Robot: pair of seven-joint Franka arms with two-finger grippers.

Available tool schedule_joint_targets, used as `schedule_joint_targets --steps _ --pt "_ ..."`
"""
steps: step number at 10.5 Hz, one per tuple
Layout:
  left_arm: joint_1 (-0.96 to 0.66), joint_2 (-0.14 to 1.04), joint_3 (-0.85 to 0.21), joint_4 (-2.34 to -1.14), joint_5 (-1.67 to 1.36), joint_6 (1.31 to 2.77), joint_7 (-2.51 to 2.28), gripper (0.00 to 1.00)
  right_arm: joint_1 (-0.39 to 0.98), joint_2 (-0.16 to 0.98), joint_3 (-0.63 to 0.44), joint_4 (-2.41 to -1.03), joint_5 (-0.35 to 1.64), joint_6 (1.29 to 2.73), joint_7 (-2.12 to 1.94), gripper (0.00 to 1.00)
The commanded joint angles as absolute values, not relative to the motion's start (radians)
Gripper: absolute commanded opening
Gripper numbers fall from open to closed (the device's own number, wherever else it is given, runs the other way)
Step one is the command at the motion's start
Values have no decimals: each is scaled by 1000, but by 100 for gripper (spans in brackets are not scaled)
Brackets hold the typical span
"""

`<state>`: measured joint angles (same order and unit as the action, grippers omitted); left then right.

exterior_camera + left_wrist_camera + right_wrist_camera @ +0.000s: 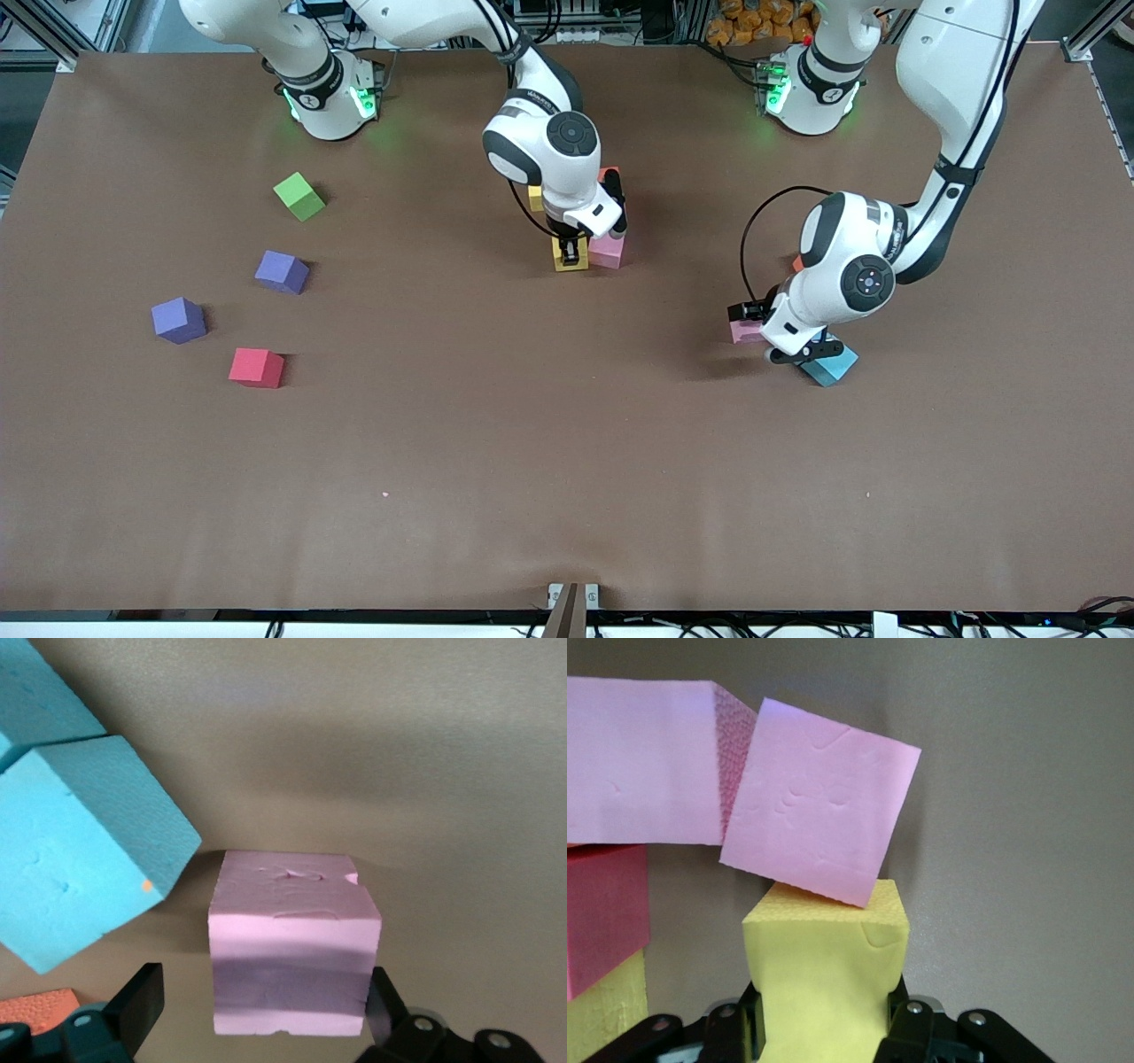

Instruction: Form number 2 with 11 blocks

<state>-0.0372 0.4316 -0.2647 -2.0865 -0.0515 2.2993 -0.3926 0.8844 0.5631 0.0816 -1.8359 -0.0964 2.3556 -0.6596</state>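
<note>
Blocks look light, dentable foam: right gripper (824, 1028) clamps a yellow block (826, 979) by flat sides; left gripper (266, 1019) straddles a pink block (292, 943), fingers spread.

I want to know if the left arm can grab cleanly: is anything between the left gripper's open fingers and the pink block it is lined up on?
Nothing visible. The left gripper is open, a finger on each side of the pink block. The light blue blocks sit beside it, apart from it.
</note>
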Motion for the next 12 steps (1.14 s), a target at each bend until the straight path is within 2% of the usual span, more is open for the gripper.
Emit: schedule_joint_targets --steps 1,2,3,4,5,6,8,12 --pt "-23 448 -273 -2072 -17 2292 -388 89 891 581 77 -1824 -100 2362 -667 48" --pt "-20 459 -275 -2071 -17 2292 -390 87 891 584 77 -1824 -100 2364 -667 64" --pt "-12 460 -275 -2069 -15 2292 -390 79 890 586 77 -1822 -101 2364 -666 100" --pt "-12 460 -276 -2069 -17 2292 -393 62 890 591 77 -1819 -101 2364 -666 100" --pt "-12 460 -276 -2059 -17 2292 -402 30 890 589 77 -1819 -100 2364 -663 100" --pt "-12 459 -276 -2054 -17 2292 -408 14 888 589 77 -1819 -100 2362 -661 100" --pt "-17 446 -282 -2043 -29 2290 -428 12 882 552 78 -1821 -100 2341 -660 100" --pt "-23 419 -331 -1976 -29 2145 -507 9 793 413 77 -1816 -69 2146 -647 100"
